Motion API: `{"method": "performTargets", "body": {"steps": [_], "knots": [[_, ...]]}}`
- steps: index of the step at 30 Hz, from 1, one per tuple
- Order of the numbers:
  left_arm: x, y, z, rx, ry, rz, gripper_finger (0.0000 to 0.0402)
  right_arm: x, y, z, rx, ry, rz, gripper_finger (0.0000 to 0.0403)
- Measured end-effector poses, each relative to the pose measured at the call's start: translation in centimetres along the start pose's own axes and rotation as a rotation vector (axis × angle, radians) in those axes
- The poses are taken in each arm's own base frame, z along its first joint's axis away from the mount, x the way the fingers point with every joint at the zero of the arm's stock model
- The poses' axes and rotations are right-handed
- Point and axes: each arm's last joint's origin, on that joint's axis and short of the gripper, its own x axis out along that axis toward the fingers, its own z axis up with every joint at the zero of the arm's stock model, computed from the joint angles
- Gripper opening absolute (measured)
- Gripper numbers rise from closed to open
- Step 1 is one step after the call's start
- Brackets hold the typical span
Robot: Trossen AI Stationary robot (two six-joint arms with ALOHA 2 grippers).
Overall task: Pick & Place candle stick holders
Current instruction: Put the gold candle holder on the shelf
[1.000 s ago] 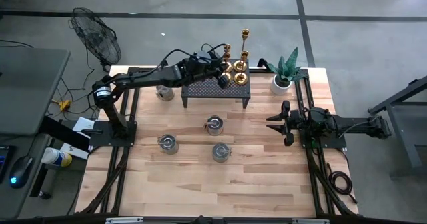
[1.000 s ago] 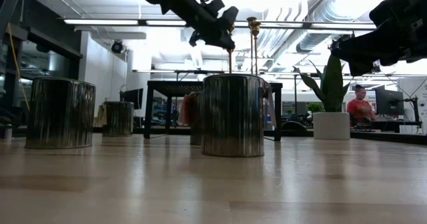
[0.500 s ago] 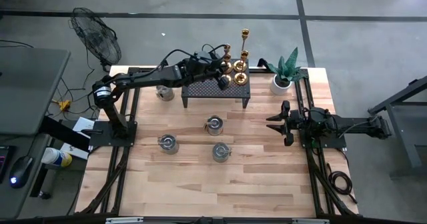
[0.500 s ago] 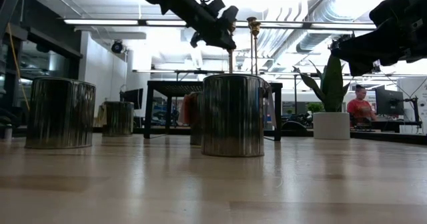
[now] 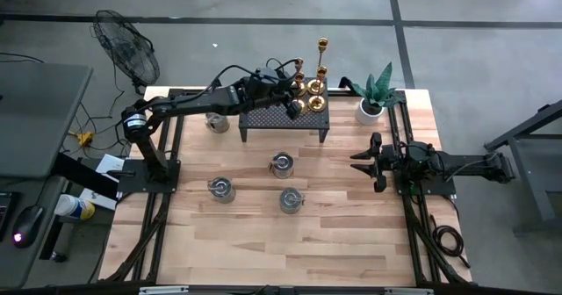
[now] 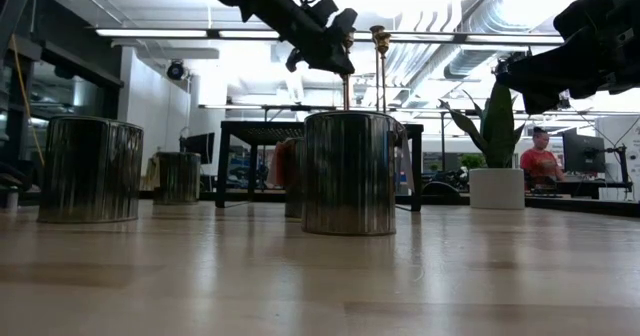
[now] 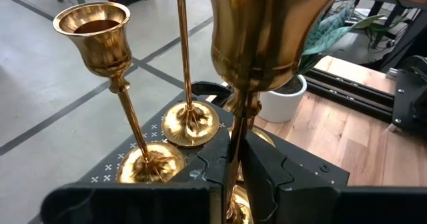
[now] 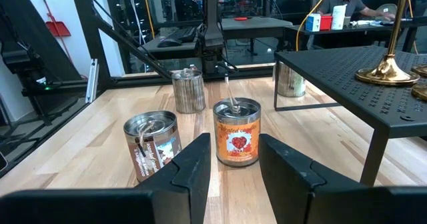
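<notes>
Four gold candle stick holders show at the right end of a black perforated stand (image 5: 272, 119). In the left wrist view a short one (image 7: 100, 31) and a tall thin one (image 7: 183, 57) stand on their round bases on the stand. My left gripper (image 7: 237, 177) is at the stand's far right part (image 5: 292, 102) and is shut on another holder (image 7: 267, 37), whose wide cup fills the view. My right gripper (image 5: 369, 163) hovers over the table's right side, open and empty (image 8: 230, 164). My left gripper pinches the holder's thin stem (image 7: 239, 127), well below the cup, between its two fingers (image 7: 267, 174). The fingers come from the table's left, slanting down, and lie across the stem. The holder stays upright. I cannot tell whether its base touches the stand.
Several metal candle tins stand on the table: one at mid table (image 5: 282, 163), two nearer the front (image 5: 220, 188) (image 5: 291, 198), one left of the stand (image 5: 217, 119). A potted plant (image 5: 373, 97) stands at the far right. A fan (image 5: 127, 45) stands beyond the far left corner.
</notes>
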Motion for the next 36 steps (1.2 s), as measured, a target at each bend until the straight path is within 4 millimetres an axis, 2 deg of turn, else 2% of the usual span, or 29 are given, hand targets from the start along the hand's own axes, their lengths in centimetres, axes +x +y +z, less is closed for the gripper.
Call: {"method": "performTargets", "body": {"steps": [4, 11, 18, 32, 36], "knots": [[0.0, -0.04, 0.0, 0.0, 0.001, -0.013, 0.0032, 0.0, 0.0, -0.01, 0.0, 0.0, 0.0, 0.0117], [-0.02, -0.21, -0.01, 0.0, 0.008, -0.072, 0.0008, 0.0, 0.0, -0.01, 0.0, 0.0, 0.0, 0.0117], [-0.03, -0.19, -0.02, 0.0, 0.008, -0.066, 0.0032, 0.0, 0.0, 0.0, 0.0, 0.0, 0.0, 0.0117], [-0.06, -0.2, -0.03, 0.018, 0.011, -0.074, 0.003, 0.0, 0.0, 0.0, 0.0, 0.0, 0.0, 0.0117], [-0.06, -0.21, 0.02, 0.036, 0.006, -0.075, 0.0044, 0.0, 0.0, 0.0, 0.0, 0.0, 0.0, 0.0117]]}}
